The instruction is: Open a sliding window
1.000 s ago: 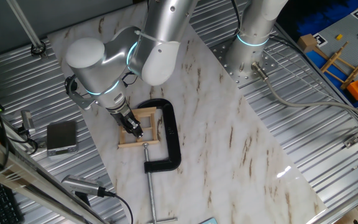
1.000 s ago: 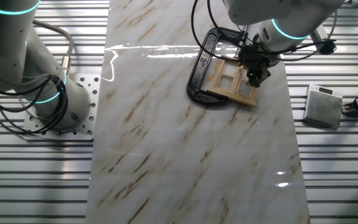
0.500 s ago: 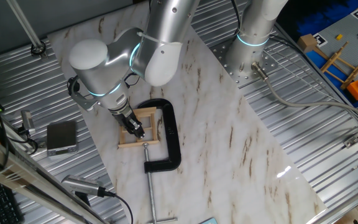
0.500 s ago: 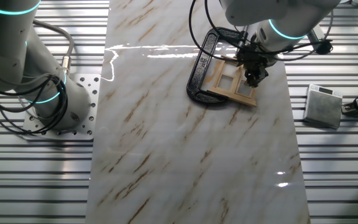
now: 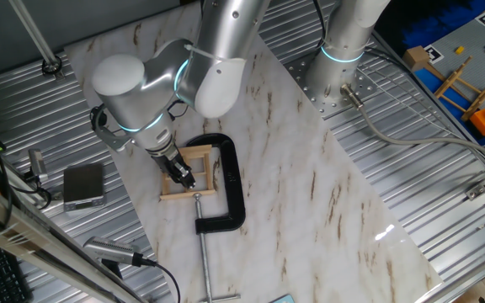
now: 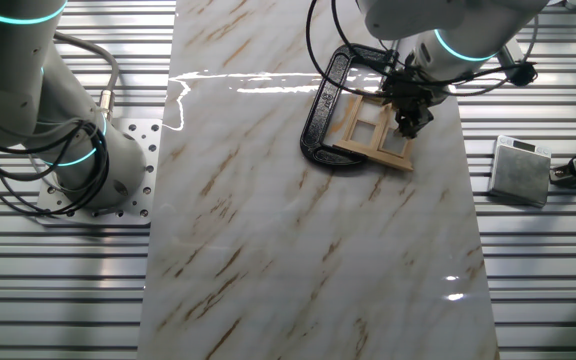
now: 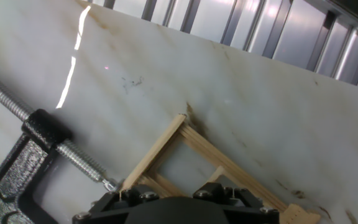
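The sliding window (image 5: 194, 178) is a small light wooden frame with thin crossbars, lying flat on the marble board. It also shows in the other fixed view (image 6: 366, 132) and in the hand view (image 7: 185, 155). A black C-clamp (image 5: 230, 185) pins its right side. My gripper (image 5: 183, 177) points down onto the window's inner bars, fingertips touching or just above the wood (image 6: 408, 126). The jaws look narrow, but the fingers are hidden in the hand view, where only the gripper body fills the bottom edge.
The marble board (image 5: 310, 194) lies on a ribbed metal table. The clamp's long screw (image 5: 205, 252) reaches toward the front edge. A small grey box (image 5: 83, 186) sits left of the board. A second arm's base (image 5: 341, 67) stands behind. A wooden toy (image 5: 470, 88) lies far right.
The arm's elbow shifted slightly; the gripper and the window stay almost where they were.
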`<state>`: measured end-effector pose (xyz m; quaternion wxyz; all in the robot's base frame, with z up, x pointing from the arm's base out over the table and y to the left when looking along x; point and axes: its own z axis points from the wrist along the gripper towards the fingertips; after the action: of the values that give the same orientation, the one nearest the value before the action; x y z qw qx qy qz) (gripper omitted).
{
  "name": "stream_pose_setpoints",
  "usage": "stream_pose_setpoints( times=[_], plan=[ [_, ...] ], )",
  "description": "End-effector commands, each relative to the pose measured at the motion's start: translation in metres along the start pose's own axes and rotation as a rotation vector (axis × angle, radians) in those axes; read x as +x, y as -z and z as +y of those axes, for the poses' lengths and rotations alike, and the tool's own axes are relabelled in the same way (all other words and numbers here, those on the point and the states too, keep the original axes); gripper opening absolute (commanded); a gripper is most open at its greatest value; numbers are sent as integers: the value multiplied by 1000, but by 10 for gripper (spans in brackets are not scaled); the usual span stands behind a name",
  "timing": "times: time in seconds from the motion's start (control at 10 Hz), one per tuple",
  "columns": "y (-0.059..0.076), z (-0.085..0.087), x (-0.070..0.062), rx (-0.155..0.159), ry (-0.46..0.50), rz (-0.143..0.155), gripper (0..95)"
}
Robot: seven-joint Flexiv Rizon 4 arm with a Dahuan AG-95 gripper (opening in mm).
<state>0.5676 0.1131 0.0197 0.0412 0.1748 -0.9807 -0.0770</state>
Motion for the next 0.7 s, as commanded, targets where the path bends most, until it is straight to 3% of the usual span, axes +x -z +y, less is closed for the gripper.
stream_pose_setpoints(
  times=[0.1, 0.7],
  plan=[
    [0, 0, -1, -10, 2, -4, 570],
    [2, 4, -3, -17, 1, -6, 570]
  ],
)
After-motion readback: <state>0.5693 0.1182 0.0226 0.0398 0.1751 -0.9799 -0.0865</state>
